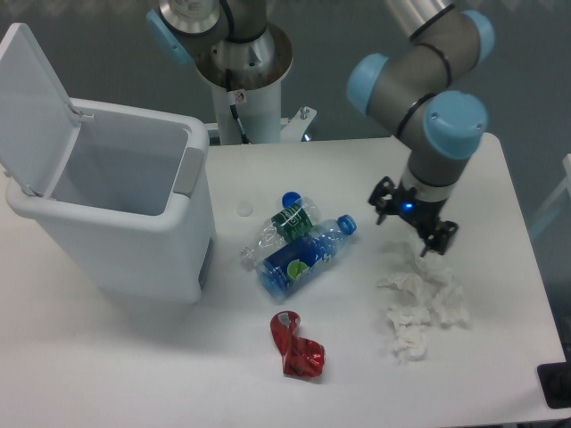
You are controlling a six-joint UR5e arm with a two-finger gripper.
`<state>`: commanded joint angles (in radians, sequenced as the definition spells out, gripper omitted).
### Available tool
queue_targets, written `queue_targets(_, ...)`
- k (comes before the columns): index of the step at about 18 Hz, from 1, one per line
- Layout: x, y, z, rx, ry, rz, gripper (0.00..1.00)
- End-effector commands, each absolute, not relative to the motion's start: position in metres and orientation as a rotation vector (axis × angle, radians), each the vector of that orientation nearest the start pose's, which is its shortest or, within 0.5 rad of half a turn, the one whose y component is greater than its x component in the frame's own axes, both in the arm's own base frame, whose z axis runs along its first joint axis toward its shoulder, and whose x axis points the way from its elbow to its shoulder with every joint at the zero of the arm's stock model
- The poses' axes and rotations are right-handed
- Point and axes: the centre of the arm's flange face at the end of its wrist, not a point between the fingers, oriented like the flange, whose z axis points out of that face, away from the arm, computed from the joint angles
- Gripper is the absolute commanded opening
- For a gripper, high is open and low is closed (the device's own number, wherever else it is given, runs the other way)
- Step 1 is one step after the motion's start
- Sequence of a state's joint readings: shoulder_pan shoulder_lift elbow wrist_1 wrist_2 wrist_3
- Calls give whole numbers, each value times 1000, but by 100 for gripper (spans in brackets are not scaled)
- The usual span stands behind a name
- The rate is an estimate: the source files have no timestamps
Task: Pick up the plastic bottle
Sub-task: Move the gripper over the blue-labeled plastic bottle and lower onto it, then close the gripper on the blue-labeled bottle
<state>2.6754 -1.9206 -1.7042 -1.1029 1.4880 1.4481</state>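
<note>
White and evenly lit, the surface [134,357] carries a lidded white bin [116,209] at one side, a heap of crumpled tissue [419,303] at the other, and the clutter of interest between them. The plastic bottle [303,256] lies on its side near the middle, blue label up, blue cap pointing toward the arm; a thinner green-label bottle [284,225] rests against its far flank, touching or nearly so, and a crushed red can [297,346] sits apart on the near side. The tool [414,225] hovers above the edge of the tissue, beside the cap end of the bottle, its 2 fingers spread apart and holding nothing. The step in hand looks like the approach. To do it well, the tool should travel across until it is over the labelled middle of the bottle, turn so the fingers straddle the body across its width, and descend with 1 finger slipping into the narrow space by the green-label bottle without nudging it. Clear plastic is slick and will dent, so a firm close at the label is safer than near the tapering neck.
</note>
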Motion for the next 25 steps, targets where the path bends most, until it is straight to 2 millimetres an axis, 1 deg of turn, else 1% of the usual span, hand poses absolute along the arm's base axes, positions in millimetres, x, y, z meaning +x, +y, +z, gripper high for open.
queue_targets(4,-435,399,266,-3022,593,-114,100)
queue_targets(6,-429,405,262,-3025,620,-125,100)
queue_targets(8,-421,408,253,-3029,636,-157,100)
queue_targets(12,-416,415,237,-3038,652,-192,100)
queue_targets(14,-416,415,233,-3061,661,-188,100)
queue_targets(16,-408,421,226,-3094,709,-191,100)
queue_targets(17,-409,420,222,-3118,720,-190,100)
queue_targets(19,-407,422,220,-3136,734,-182,100)
queue_targets(23,-407,427,212,-3148,696,-197,91)
queue_targets(25,-409,430,209,-3156,670,-198,85)
